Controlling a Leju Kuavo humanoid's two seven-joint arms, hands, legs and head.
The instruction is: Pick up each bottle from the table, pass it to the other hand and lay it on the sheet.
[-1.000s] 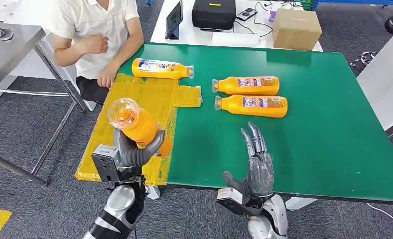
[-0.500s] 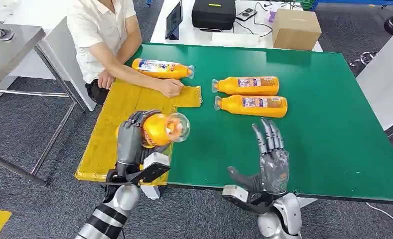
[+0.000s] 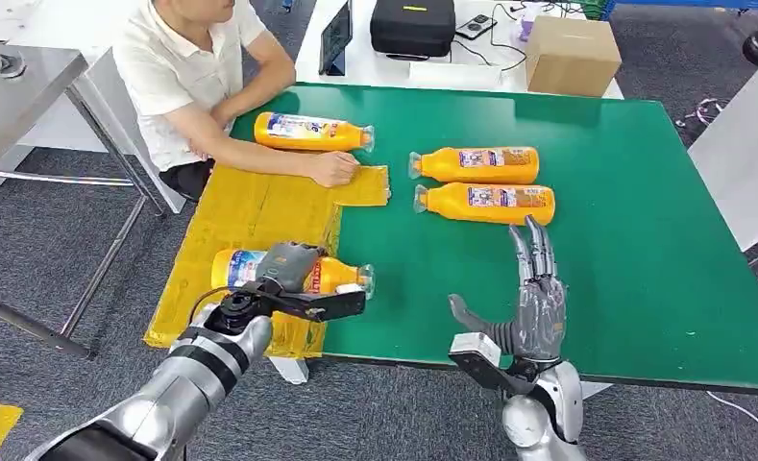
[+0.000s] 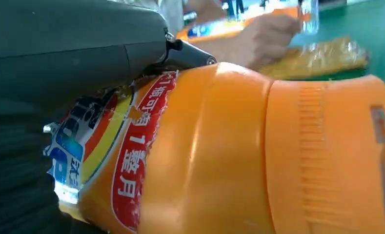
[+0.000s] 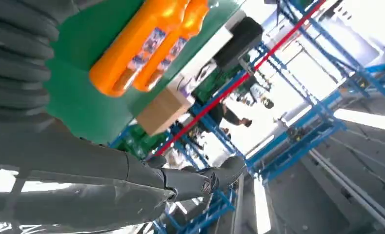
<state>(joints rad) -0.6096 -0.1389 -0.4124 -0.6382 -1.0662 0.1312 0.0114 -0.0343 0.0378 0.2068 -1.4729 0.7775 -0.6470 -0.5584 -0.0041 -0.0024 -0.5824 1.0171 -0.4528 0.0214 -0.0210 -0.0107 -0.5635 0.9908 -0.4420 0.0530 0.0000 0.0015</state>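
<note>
My left hand (image 3: 283,271) grips an orange bottle (image 3: 329,276) that lies on its side on the yellow sheet (image 3: 250,206), cap toward the green table (image 3: 624,259). The left wrist view shows this bottle (image 4: 258,161) up close under my hand (image 4: 73,48). My right hand (image 3: 528,303) is open, fingers up, over the table's near edge, just short of two orange bottles (image 3: 485,204) lying side by side; the same two bottles (image 5: 146,41) show in the right wrist view. A third bottle (image 3: 309,132) lies at the sheet's far end.
A person sits at the far left corner with a hand (image 3: 331,169) resting on the sheet's far part. Behind the green table stand a cardboard box (image 3: 572,56), a black case (image 3: 411,26) and a tablet (image 3: 335,38). A grey table (image 3: 10,91) stands at the left.
My left hand has swung the bottle down from upright to lying flat on the sheet. My right hand drifted right and a little forward. The person's hand reached onto the sheet.
</note>
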